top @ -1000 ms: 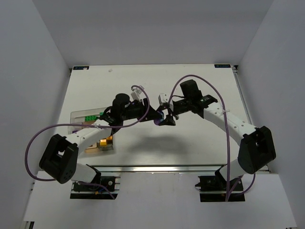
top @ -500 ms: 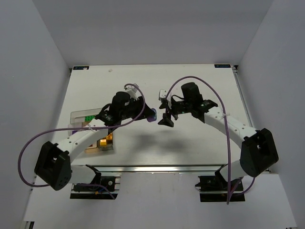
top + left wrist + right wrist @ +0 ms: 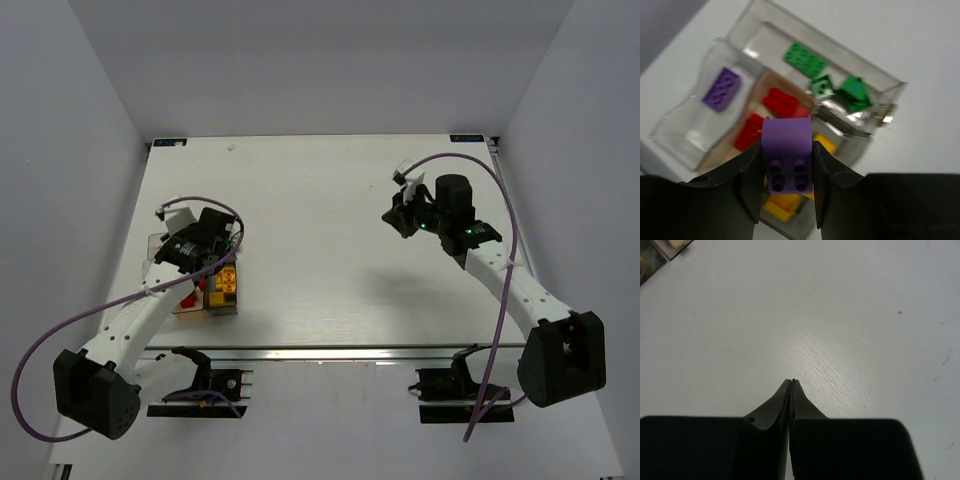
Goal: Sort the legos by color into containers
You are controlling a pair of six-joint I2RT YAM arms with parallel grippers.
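Jaws of the left gripper pinch a purple lego, the right gripper's closed empty; release only above the purple-brick compartment.

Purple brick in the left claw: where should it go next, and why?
The left gripper is shut on the purple brick above the containers, and in the wrist view it seems to hang over the red bricks. So probably a small shift toward the compartment holding the matching purple piece, before letting go.
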